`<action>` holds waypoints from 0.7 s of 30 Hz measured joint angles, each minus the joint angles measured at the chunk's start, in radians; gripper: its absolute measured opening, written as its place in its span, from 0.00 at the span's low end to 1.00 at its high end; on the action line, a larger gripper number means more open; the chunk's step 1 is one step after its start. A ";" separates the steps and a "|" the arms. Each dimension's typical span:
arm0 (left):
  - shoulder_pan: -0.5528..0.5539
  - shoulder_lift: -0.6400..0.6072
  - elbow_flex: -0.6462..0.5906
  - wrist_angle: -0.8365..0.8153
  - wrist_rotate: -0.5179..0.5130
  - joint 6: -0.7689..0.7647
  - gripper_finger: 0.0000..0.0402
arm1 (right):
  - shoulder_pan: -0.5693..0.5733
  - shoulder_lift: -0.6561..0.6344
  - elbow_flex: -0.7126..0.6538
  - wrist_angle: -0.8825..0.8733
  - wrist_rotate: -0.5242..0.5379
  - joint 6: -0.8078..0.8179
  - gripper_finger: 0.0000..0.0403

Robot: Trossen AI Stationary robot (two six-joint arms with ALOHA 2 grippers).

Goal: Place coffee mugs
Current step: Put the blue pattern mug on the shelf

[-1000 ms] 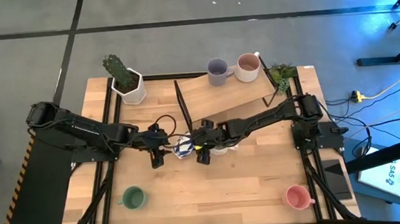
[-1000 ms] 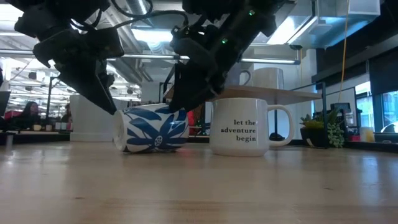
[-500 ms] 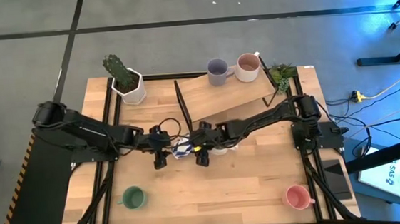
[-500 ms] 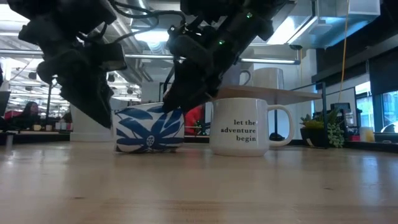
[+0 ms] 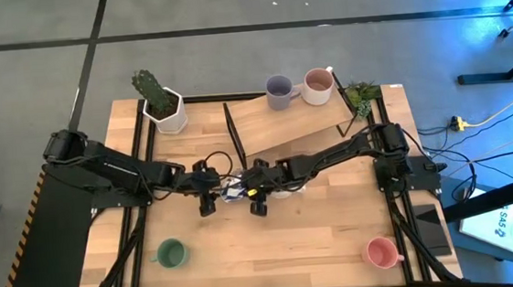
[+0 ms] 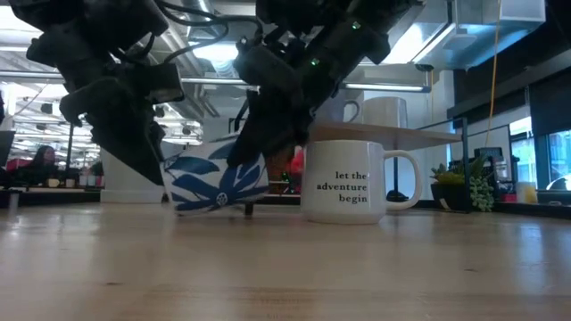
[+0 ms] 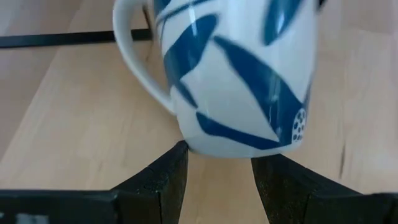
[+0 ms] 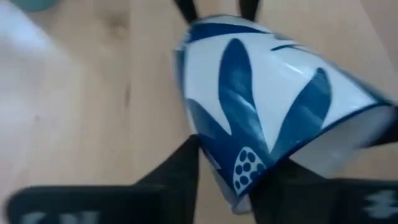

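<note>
A white mug with blue leaves (image 5: pixel 233 189) sits tilted at the table's middle, between my two grippers. My right gripper (image 8: pixel 233 169) is closing on it and reaches in from the right (image 5: pixel 246 190). My left gripper (image 7: pixel 219 163) stands open on the mug's left, with its fingertips at the mug's closed end (image 7: pixel 239 146). A white lettered mug (image 6: pixel 348 183) stands upright right beside it. A lavender mug (image 5: pixel 279 91) and a mauve mug (image 5: pixel 317 85) stand on a raised board. A green mug (image 5: pixel 172 254) and a pink mug (image 5: pixel 381 252) stand near the front edge. My left gripper: I cannot tell whether its fingertips (image 7: pixel 180 155) touch the mug's closed end. My right gripper is closing on the leaf mug's wall at the rim (image 8: pixel 245 177), with one finger on the patterned outside and the other toward the opening. It slants down from the table's right. The mug is tilted, its left lower edge (image 6: pixel 183 210) on the table.
A white pot with a cactus (image 5: pixel 164 105) stands at the far left corner and a small green plant (image 5: pixel 360 94) at the far right. The slanted wooden board (image 5: pixel 283 128) on dark legs rises behind the arms. Bare wood lies between the green and pink mugs.
The leaf mug lay on its side a second ago. It then tipped, with the side under my right gripper raised off the table and its left lower edge staying down. My left gripper has moved slightly toward the table's right, closer to the mug.
</note>
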 joint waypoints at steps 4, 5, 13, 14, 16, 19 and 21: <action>0.002 0.000 0.000 0.004 -0.011 -0.005 0.42 | 0.005 0.000 0.000 0.037 -0.049 -0.031 0.04; 0.003 0.000 0.000 0.004 -0.009 -0.007 0.42 | 0.006 0.000 0.003 0.037 -0.049 -0.033 0.03; 0.000 -0.002 0.002 -0.012 0.078 -0.079 0.42 | 0.013 -0.001 0.046 -0.004 -0.124 -0.016 0.02; 0.000 -0.002 0.004 -0.011 0.099 -0.090 0.42 | 0.015 -0.001 0.063 -0.034 -0.130 -0.013 0.02; 0.000 -0.003 0.007 -0.004 0.144 -0.106 0.42 | 0.036 -0.001 0.107 -0.118 -0.155 -0.017 0.02; 0.000 -0.005 0.010 0.003 0.188 -0.122 0.42 | 0.071 0.000 0.203 -0.315 -0.159 -0.058 0.02; 0.000 -0.005 0.010 0.002 0.209 -0.129 0.42 | 0.094 0.001 0.291 -0.440 -0.154 -0.101 0.02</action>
